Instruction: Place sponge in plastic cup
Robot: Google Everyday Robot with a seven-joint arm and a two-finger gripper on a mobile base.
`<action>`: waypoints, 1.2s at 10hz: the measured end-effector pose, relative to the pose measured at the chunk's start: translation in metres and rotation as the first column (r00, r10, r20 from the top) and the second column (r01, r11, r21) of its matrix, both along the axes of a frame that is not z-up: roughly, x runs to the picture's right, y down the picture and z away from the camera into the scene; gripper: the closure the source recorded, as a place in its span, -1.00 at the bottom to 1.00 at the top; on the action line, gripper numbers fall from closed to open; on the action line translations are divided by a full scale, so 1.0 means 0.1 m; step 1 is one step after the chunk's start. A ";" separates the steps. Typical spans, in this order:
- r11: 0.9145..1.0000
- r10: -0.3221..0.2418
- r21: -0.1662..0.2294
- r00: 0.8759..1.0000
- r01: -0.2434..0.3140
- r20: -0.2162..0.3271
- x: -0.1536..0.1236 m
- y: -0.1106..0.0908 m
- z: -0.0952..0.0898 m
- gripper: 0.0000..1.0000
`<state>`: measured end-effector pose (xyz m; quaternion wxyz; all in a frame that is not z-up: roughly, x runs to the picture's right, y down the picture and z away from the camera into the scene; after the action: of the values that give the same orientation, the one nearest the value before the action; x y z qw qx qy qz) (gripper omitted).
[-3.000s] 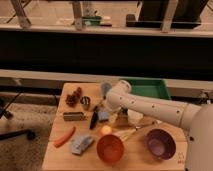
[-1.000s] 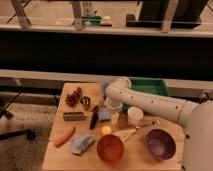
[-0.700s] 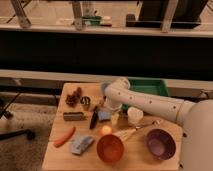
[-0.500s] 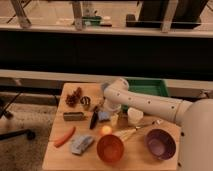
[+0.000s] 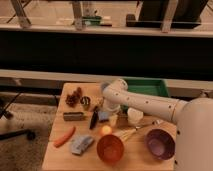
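A: Where is your tool sitting?

B: My pale two-finger gripper [image 5: 95, 119] is hanging at the centre of the frame, tips angling down-left. Whether it is spread or closed, I cannot tell.

A: And the sponge?

B: The small flat blue-grey sponge [image 5: 103, 116] is showing just below the gripper; it is merely lying there. The white plastic cup [image 5: 134, 116] is standing to its right, near my white arm [image 5: 145, 102].

A: Risks?

B: I am judging the soft pad may fold on the cup's rim and tip it. My arm is crowding the small pale cup [image 5: 113, 120] and orange ball [image 5: 105, 130]; a sweep could be knocking them.

A: Surroundings?

B: A light wooden table [image 5: 60, 152] is filling the lower frame, a green bin [image 5: 145, 88] at its upper right edge, a dark wall and railings across the top.
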<state>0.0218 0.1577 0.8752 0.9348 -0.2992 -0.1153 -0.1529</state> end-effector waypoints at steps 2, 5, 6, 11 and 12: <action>1.000 -0.004 -0.004 1.000 0.004 0.002 -0.02 0.01 0.03 -0.60; 1.000 -0.012 -0.011 1.000 0.012 0.005 -0.05 0.04 0.05 -0.18; 1.000 -0.012 -0.012 1.000 0.012 0.005 -0.05 0.05 0.06 0.08; 1.000 -0.007 -0.010 1.000 0.007 0.009 -0.03 0.01 0.03 0.88; 1.000 -0.003 -0.009 1.000 0.003 0.008 0.00 -0.01 0.01 0.89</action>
<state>0.0217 0.1572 0.8761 0.9328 -0.3028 -0.1191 -0.1547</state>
